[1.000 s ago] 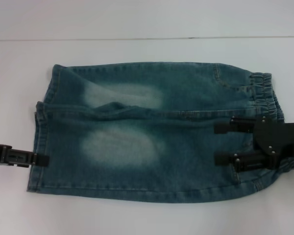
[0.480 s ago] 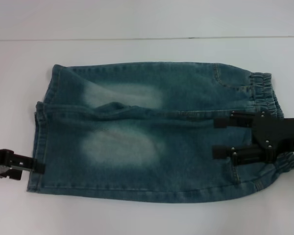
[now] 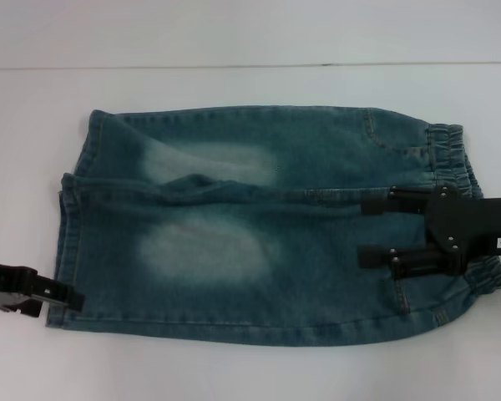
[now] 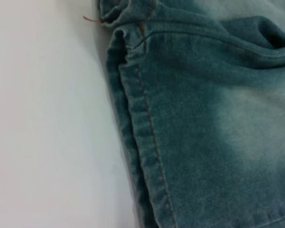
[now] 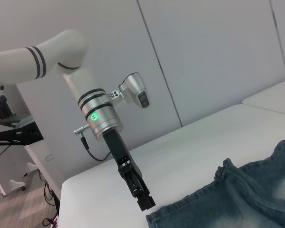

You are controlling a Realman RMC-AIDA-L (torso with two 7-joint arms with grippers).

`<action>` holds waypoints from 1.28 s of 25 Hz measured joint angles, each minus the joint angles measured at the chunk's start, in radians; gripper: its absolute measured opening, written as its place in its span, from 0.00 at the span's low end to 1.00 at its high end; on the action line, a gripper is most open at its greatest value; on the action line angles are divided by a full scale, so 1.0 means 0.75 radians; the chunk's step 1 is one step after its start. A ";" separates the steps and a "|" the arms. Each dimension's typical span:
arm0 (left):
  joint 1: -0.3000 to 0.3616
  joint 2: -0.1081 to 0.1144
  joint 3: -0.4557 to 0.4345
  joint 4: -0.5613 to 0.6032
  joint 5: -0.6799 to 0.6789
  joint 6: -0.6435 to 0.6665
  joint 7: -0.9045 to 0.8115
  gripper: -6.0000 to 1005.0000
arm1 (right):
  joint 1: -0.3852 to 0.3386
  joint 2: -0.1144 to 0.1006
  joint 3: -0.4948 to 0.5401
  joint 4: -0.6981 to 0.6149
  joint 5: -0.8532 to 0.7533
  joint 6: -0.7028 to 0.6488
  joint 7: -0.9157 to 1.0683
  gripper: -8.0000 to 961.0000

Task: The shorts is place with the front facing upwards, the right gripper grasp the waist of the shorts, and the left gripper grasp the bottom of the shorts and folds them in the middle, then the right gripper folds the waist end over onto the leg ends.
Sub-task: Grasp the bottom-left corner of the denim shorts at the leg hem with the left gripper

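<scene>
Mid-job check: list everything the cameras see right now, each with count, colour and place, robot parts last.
shorts: one, faded blue denim, flat across the table middle
waist of the shorts: one, darker ruched band, at the robot's right end
bottom of the shorts: two hemmed leg openings, blue, at the robot's left end
table: one, white, under everything
wall panels: several, pale grey, behind the table in the right wrist view
left gripper: one, black, at the near corner of the leg hem
right gripper: one, black, fingers spread, over the waist end
</scene>
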 joint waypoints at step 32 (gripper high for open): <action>-0.045 -0.012 0.072 -0.073 0.005 -0.050 -0.020 0.87 | -0.007 0.000 0.009 -0.001 0.007 0.000 -0.015 0.98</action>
